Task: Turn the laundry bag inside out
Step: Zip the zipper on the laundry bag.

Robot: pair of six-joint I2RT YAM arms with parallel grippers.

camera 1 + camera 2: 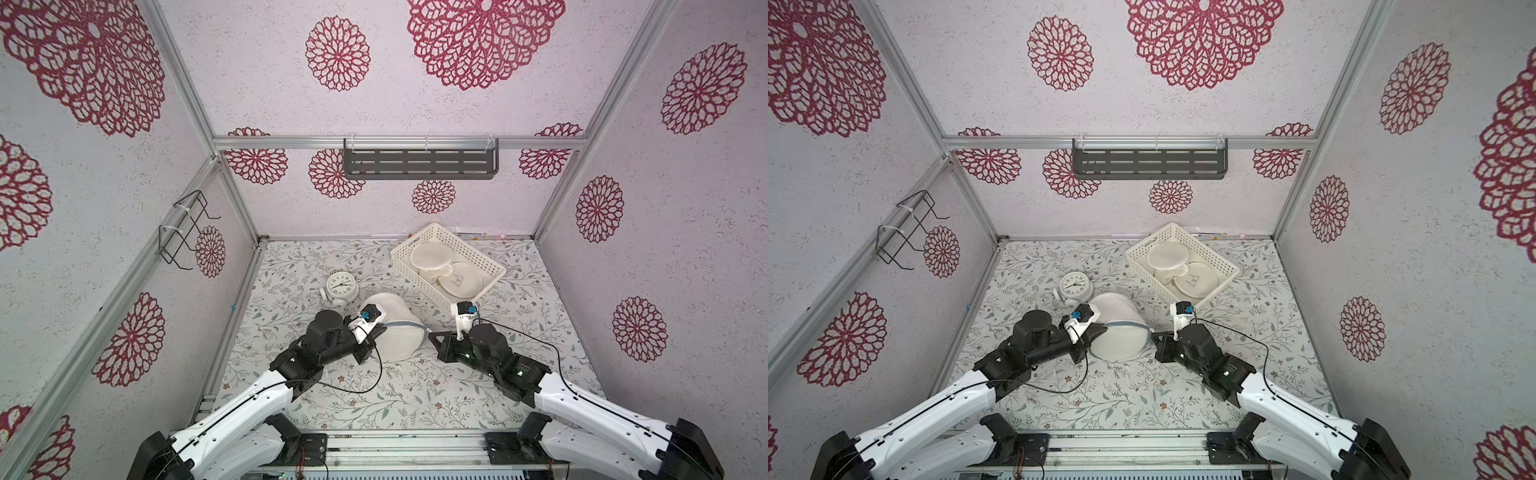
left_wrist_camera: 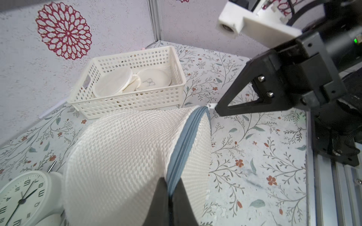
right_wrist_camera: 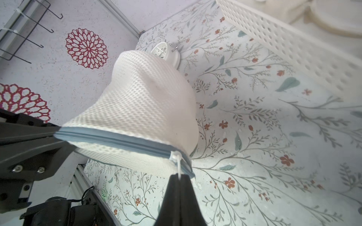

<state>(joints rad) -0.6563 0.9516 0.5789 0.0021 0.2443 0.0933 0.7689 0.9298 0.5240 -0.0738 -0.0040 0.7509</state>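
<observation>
Softly domed mesh laundry bag [image 3: 145, 97], left end effector [image 2: 170, 183] and right end effector [image 3: 179, 177] clamped on zipper [image 3: 121, 139]

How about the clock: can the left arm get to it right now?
Probably not yet: the left gripper is shut on the laundry bag, so it's busy. The clock sits close by, beside the bag.

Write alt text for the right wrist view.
The right pincer is shut on the zipper pull of a mesh laundry bag, while the left pincer clamps the far end of its blue zipper. A clock and a basket sit nearby.
</observation>
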